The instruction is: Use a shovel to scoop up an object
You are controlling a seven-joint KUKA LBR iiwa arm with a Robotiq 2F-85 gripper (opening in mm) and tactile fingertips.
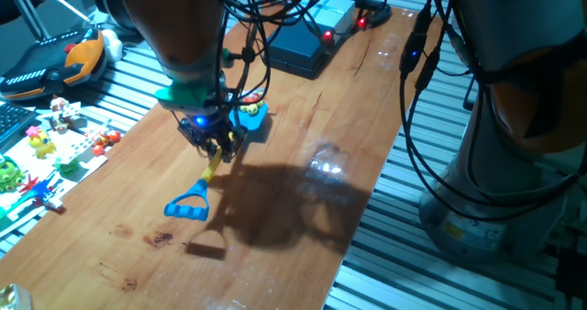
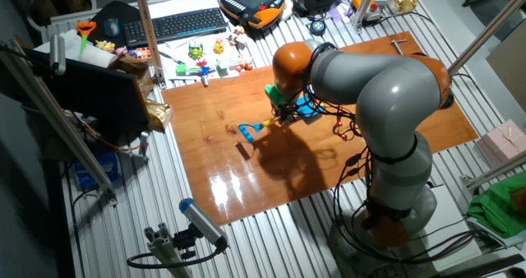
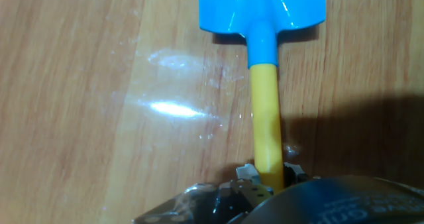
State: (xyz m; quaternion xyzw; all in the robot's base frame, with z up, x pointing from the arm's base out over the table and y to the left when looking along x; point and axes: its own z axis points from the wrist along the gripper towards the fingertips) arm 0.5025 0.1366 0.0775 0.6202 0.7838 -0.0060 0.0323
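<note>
Shovel: long plastic toy shovel (image 1: 206, 177), bright blue scoop blade, yellow shaft, blue D-shaped loop end; held in the gripper above the light brown wooden tabletop (image 1: 303, 163).
Axis: in one fixed view, loop end toward the near-left table edge, blade toward the far side under the arm; in hand view shaft (image 3: 267, 118) runs straight up to the blade (image 3: 262, 8) at top.
Object: small yellow bit (image 1: 251, 109) on the blade, too small to make out.
Gripper: black two-finger gripper (image 1: 218, 146) closed around the yellow shaft mid-length; fingers (image 3: 246, 173) nearly together either side of it.
Arm: orange and grey robot arm (image 2: 362, 81) bent low over the table.
Writing: none legible.
Clutter: small colourful toys (image 1: 46, 149) off the left table edge.
</note>
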